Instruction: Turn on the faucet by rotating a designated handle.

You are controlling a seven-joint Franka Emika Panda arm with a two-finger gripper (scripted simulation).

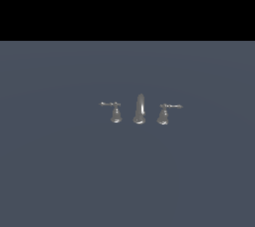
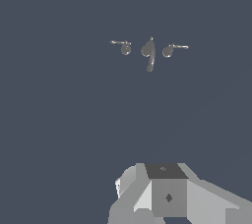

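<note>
The faucet (image 1: 140, 108) stands alone in the middle of the flat grey-blue floor (image 1: 60, 171), very small in the exterior view. It has three separate pieces: a tall curved spout (image 1: 140, 107) in the centre and one lever on each side. The handle (image 1: 115, 111) on the exterior view's left has a bell-shaped base, and its thin lever points outward, away from the spout. The twin handle (image 1: 163, 113) on the exterior view's right sits on a base of about the same width, and its lever also points outward. In the exterior view I see no arm at all. In the wrist view only a grey block of the robot's hand shows at the edge, and the gripper itself cannot be made out, so I cannot tell if its fingers are spread or closed. The same three pieces appear in that view, well apart from the hand, with the handles beside the spout (image 2: 149, 52). I judge that the task is at its very start, in the approach step, and nothing is touched yet. The next move calls for bringing the hand down to the handle on the exterior view's left and meeting its thin lever from the side, so a push can rotate it about its base.
</note>
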